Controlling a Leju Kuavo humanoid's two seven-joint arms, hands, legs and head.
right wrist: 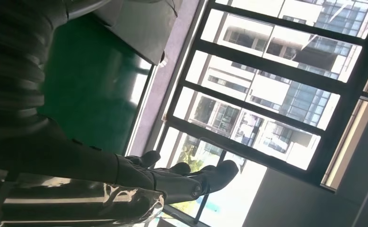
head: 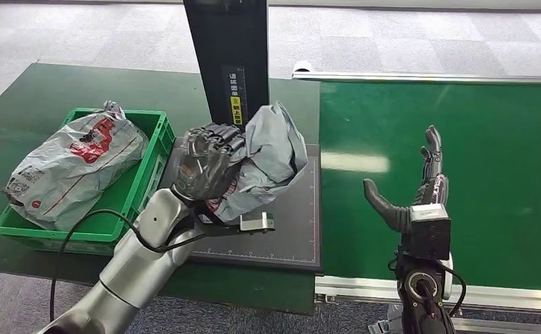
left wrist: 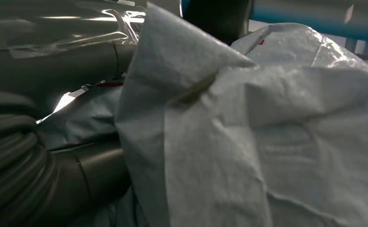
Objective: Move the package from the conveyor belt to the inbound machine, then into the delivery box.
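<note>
Left robot hand (head: 208, 163) clamped on soft grey package (head: 271, 156) over inbound machine (head: 292, 233).
Looks light, crinkly, slippery (grab bunched middle); right robot hand (head: 421, 191) spread apart, empty.

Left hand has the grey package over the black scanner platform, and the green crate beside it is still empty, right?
Not quite. The left hand does hold the grey package over the black scanner platform, but the green crate is not empty: another grey package already lies in it, as the head view shows.
</note>
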